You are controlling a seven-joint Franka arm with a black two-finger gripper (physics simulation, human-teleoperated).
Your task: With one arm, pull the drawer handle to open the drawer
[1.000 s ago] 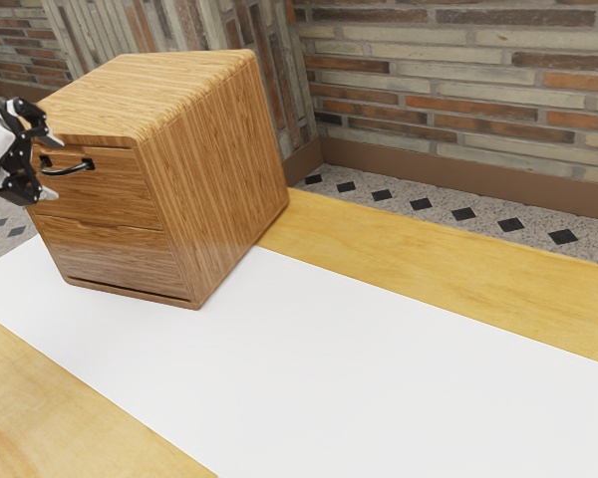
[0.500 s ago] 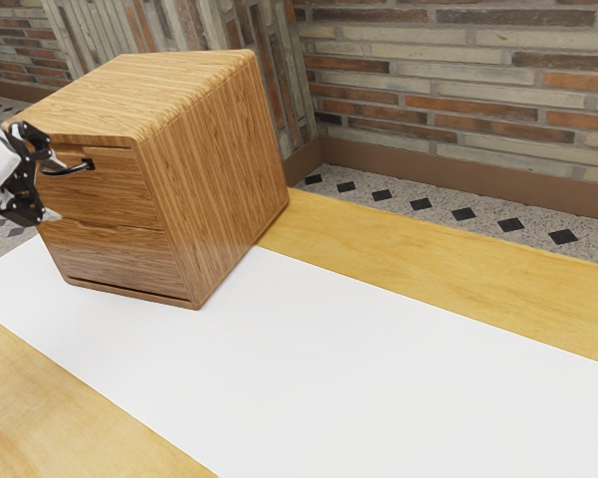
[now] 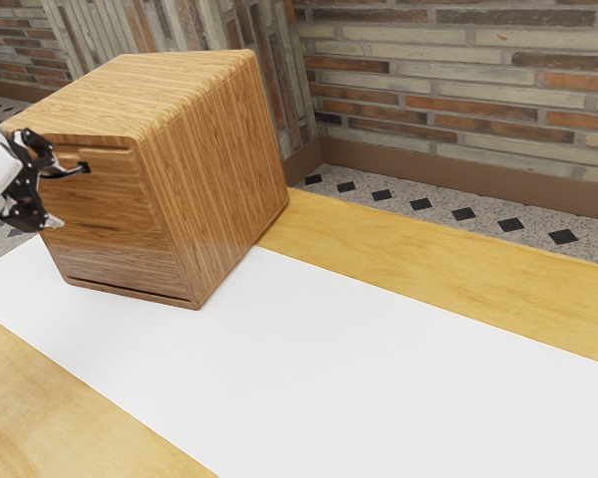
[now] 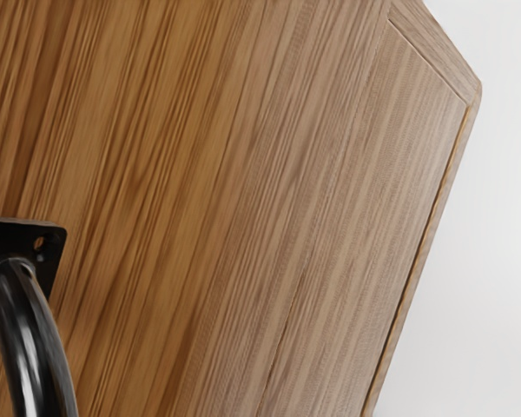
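Although the end effector [image 3: 38, 186] has settled lower at the frame's left edge, its fingers stand wide apart astride the drawer handle [image 3: 70, 170], clamping nothing; the drawer [image 3: 110, 187], upper left on the worktop [image 3: 309, 358], looks scarcely moved, so the pull remains outstanding

The table [image 3: 448, 264] is a light wood top with a wide white sheet [image 3: 329, 368] running along its middle, and bare wood strips show on both sides. A wooden cabinet [image 3: 209, 149] stands upright on the sheet toward the exterior view's left, its rear corner by the far strip.
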